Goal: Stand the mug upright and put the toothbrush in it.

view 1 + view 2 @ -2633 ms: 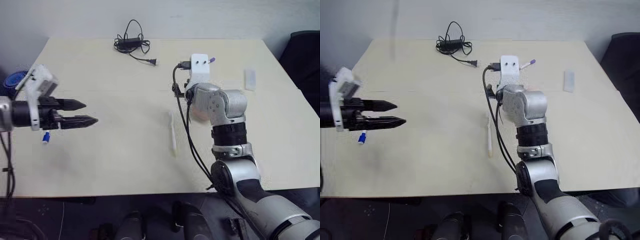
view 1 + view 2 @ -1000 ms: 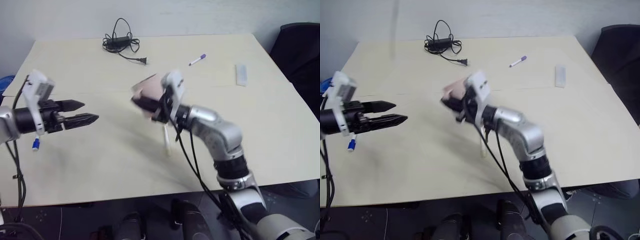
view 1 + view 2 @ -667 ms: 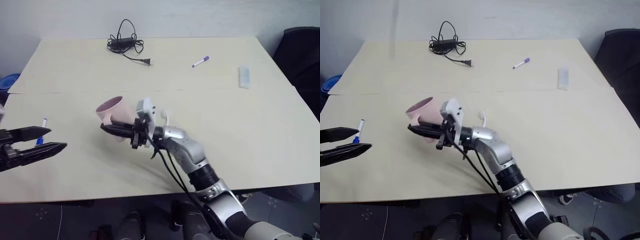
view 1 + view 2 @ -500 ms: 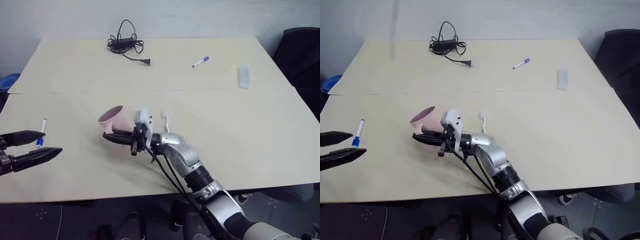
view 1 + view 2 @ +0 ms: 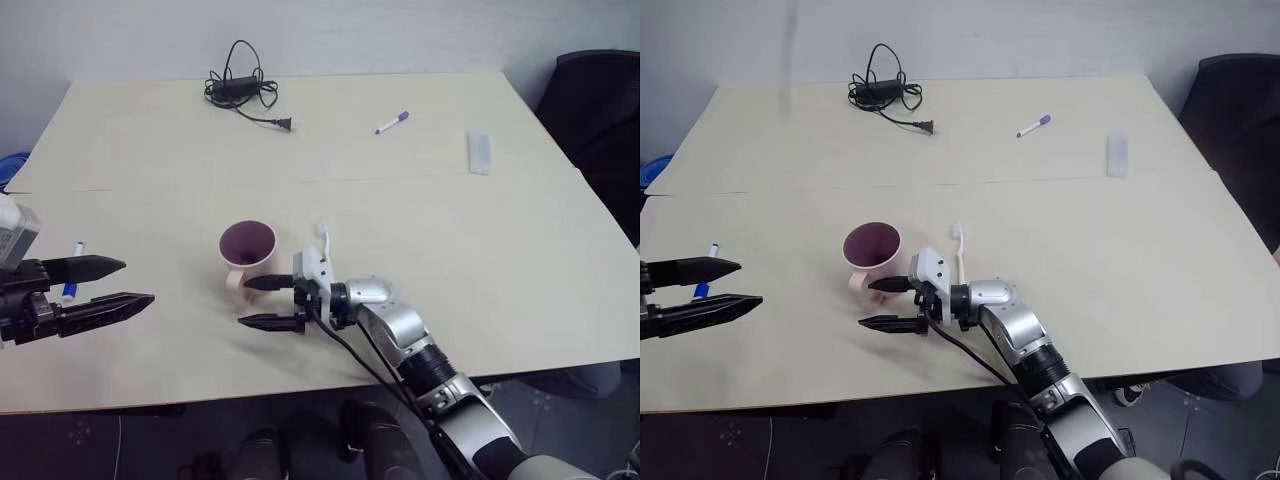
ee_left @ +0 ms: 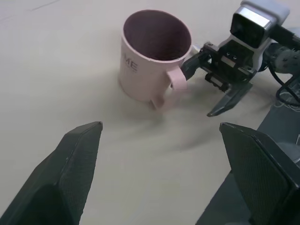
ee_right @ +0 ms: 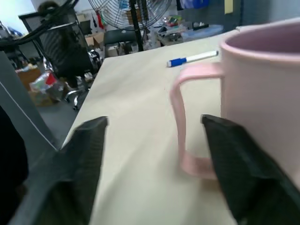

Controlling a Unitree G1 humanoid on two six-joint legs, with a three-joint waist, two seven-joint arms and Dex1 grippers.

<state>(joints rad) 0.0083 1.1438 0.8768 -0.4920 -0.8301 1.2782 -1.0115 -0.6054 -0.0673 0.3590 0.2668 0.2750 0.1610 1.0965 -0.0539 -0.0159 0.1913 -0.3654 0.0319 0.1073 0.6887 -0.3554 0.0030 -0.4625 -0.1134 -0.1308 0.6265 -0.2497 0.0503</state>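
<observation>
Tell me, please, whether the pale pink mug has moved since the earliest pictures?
Yes. The pale pink mug has moved left across the table and now stands upright beside the white toothbrush.

Silver right arm (image 5: 400, 325), black tapered fingers (image 5: 270, 321), black cable.

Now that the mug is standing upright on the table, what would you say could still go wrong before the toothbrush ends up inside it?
The right gripper is open with its fingers straddling the handle of the mug; pulling away sideways might hook the handle and tip the mug. The toothbrush lies flat on the table, close beside the mug and partly under the right arm, so it may prove hard to pinch, and reaching for it could nudge the mug.
</observation>
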